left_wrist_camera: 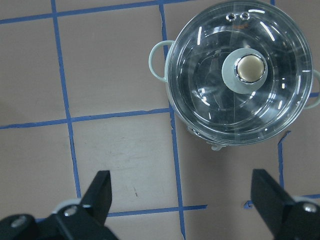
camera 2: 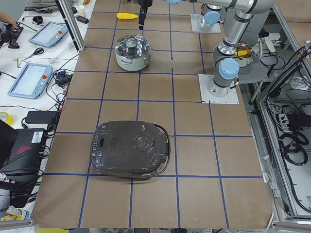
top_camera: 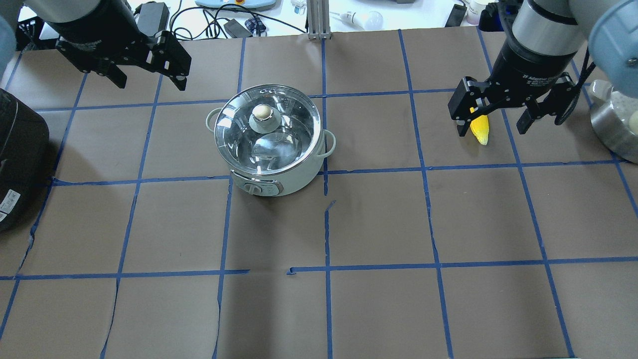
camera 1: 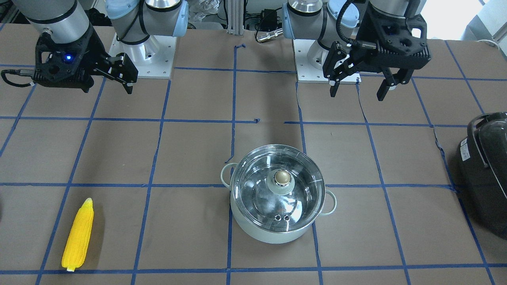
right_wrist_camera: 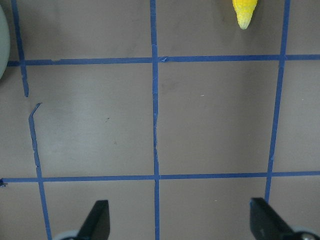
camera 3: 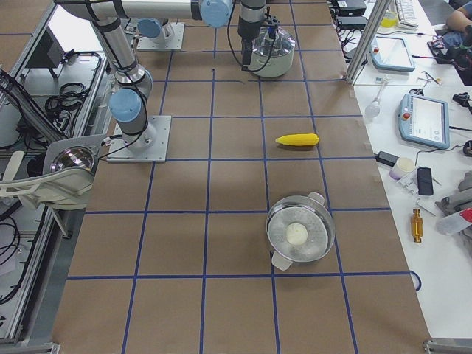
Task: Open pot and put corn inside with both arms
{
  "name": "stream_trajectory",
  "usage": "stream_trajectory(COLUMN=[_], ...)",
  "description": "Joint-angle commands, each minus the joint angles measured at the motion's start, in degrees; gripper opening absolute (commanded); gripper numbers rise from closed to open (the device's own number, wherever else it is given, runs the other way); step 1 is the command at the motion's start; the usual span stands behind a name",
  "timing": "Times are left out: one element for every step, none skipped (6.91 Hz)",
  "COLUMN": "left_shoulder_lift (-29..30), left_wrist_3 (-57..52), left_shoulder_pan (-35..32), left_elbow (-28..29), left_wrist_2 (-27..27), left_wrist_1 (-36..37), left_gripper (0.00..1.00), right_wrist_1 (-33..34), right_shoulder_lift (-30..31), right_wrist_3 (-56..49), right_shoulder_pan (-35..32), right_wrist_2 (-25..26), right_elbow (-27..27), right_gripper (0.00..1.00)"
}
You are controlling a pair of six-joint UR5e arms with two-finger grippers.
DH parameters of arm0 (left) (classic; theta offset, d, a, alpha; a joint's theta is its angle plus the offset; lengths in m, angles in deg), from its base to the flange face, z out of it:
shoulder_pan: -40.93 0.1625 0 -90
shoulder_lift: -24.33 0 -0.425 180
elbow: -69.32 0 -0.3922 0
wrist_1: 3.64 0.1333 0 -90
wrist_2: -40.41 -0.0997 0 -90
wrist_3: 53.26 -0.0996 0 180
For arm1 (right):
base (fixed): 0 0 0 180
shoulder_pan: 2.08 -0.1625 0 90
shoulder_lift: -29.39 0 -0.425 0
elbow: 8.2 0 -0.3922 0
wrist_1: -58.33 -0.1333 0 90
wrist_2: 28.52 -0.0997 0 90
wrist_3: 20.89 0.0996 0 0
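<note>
The pale grey-green pot (camera 1: 277,227) stands mid-table with its glass lid (camera 1: 261,186) on and the brass knob (camera 1: 282,177) up; it also shows in the overhead view (top_camera: 279,179) and the left wrist view (left_wrist_camera: 240,75). The yellow corn (camera 1: 78,235) lies flat on the table, far from the pot on my right side. My left gripper (top_camera: 151,82) is open and empty, raised beside the pot (left_wrist_camera: 180,175). My right gripper (top_camera: 491,130) is open and empty, high over bare table short of the corn, which the front view shows whole. The right wrist view shows the corn's tip (right_wrist_camera: 245,11).
A black rounded appliance (top_camera: 17,159) sits at the table's end on my left side. A second steel pot (camera 3: 321,254) with a white round thing inside stands beyond the corn on my right side. A steel bowl (top_camera: 615,127) sits off the table's edge behind the arm bases.
</note>
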Motion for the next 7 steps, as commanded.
stream_trajectory(left_shoulder_lift=[0.1, 0.1, 0.1, 0.1, 0.3, 0.6, 1.2], left_wrist_3=[0.0, 0.0, 0.0, 0.4, 0.4, 0.9, 0.9], left_shoulder_pan=[0.0, 0.0, 0.0, 0.0, 0.0, 0.0, 0.0], left_elbow=[-0.1, 0.0, 0.0, 0.1, 0.9, 1.0, 0.9], left_wrist_2=[0.0, 0.0, 0.0, 0.0, -0.2, -0.2, -0.1], left_wrist_1=[0.0, 0.0, 0.0, -0.5, -4.4, -5.2, -4.9], left_gripper=[1.00, 1.00, 1.00, 1.00, 1.00, 1.00, 1.00], right_wrist_1=[0.1, 0.1, 0.5, -0.1, -0.1, -0.1, 0.2], right_shoulder_lift=[-0.1, -0.1, -0.1, -0.1, -0.1, -0.1, -0.1], right_wrist_3=[1.0, 0.9, 0.9, 1.0, 0.9, 1.1, 1.0], right_shoulder_pan=[0.0, 0.0, 0.0, 0.0, 0.0, 0.0, 0.0], right_wrist_2=[0.1, 0.6, 0.6, 1.0, 1.8, 1.9, 1.9], right_elbow=[0.1, 0.1, 0.1, 0.1, 0.1, 0.0, 0.0], right_gripper=[1.00, 1.00, 1.00, 1.00, 1.00, 1.00, 1.00])
